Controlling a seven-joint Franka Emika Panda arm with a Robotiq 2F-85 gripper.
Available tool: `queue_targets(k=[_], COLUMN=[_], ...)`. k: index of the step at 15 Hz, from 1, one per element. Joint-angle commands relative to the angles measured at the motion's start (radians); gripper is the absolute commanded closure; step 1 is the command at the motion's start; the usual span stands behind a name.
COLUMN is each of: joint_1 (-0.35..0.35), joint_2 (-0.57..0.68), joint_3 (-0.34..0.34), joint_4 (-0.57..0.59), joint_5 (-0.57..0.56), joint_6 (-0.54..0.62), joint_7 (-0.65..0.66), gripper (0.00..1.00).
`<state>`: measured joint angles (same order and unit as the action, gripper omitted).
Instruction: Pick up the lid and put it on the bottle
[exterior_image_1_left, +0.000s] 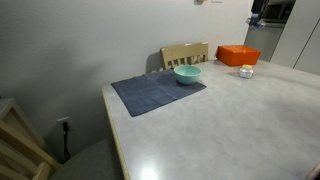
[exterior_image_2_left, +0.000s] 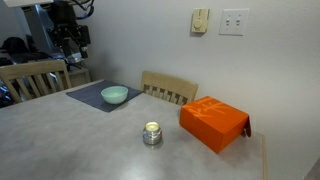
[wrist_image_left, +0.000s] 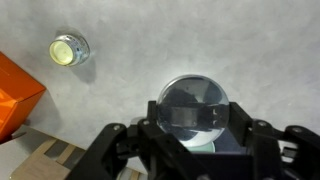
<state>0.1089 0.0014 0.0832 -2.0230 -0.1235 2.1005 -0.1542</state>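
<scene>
The gripper (wrist_image_left: 196, 125) hangs high above the table (wrist_image_left: 200, 40), fingers still fairly wide, closed on a round glassy disc that I take for the lid (wrist_image_left: 195, 100). The bottle (wrist_image_left: 68, 48) stands well off to one side, near the orange box (wrist_image_left: 15, 95). The danger is that thin edge grip: a jolt on the way across could tilt or drop the lid, and any offset coming down could leave it cocked on the rim or shove the light bottle aside.
</scene>
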Motion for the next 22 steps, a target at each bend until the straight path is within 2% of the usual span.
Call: queue_targets(k=[1, 8, 9, 11, 14, 15, 18, 22], joint_1=[-0.023, -0.061, -0.049, -0.057, -0.057, -0.057, -0.067, -0.085], joint_2=[-0.021, -0.008, -0.02, -0.019, -0.018, -0.014, 0.008, 0.038], joint_3=[-0.014, -0.061, -0.049, -0.057, -0.057, -0.057, -0.066, -0.089], joint_4=[0.035, 0.198, 0.148, 0.179, 0.183, 0.18, 0.213, 0.265], joint_5=[0.013, 0.058, 0.022, 0.037, 0.039, 0.021, -0.01, 0.048], joint_6=[-0.07, -0.322, -0.25, -0.294, -0.3, -0.295, -0.277, -0.256], joint_7=[-0.013, -0.085, -0.029, -0.054, -0.057, -0.056, -0.062, -0.104], gripper=[0.56, 0.56, 0.31, 0.31, 0.31, 0.56, 0.56, 0.56])
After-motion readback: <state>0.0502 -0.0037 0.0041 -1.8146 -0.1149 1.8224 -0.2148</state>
